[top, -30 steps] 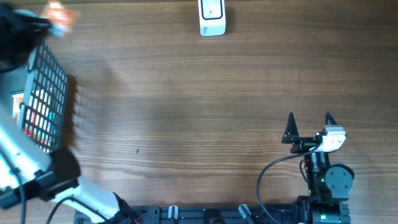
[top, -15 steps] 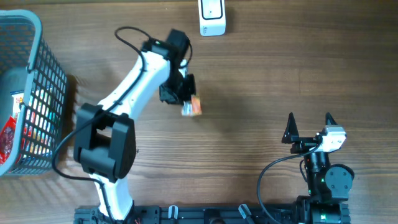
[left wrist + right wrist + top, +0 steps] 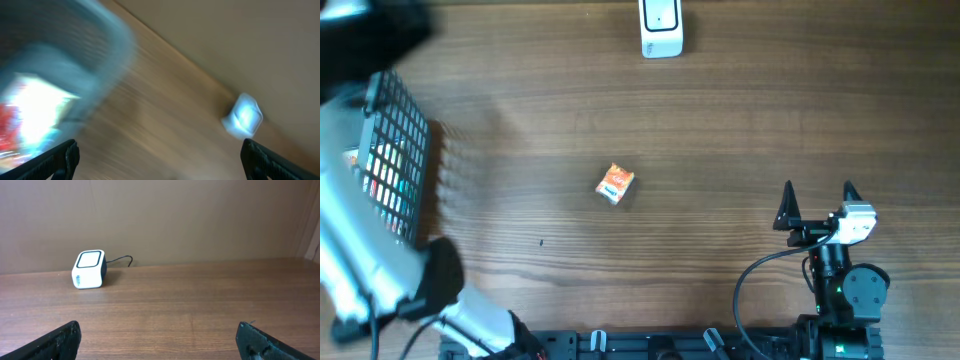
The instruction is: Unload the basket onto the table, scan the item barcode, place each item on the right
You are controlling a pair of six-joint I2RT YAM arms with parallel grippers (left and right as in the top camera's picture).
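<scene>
Small orange packet [image 3: 615, 184] lies loose on the table [image 3: 770, 120], about 7 o'clock from the scanner [image 3: 661, 27]. Looks light, probably crushable, so I'd pinch its long sides gently. Left gripper [image 3: 160, 162] and right gripper [image 3: 157, 342] both gape wide, empty.

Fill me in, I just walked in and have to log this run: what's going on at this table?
Nothing is being held right now. A small orange packet lies loose in the middle of the table, not yet at the white scanner by the far edge. The left gripper is open, its arm a blur near the basket at the left. The right gripper is open too, parked near its base.
</scene>
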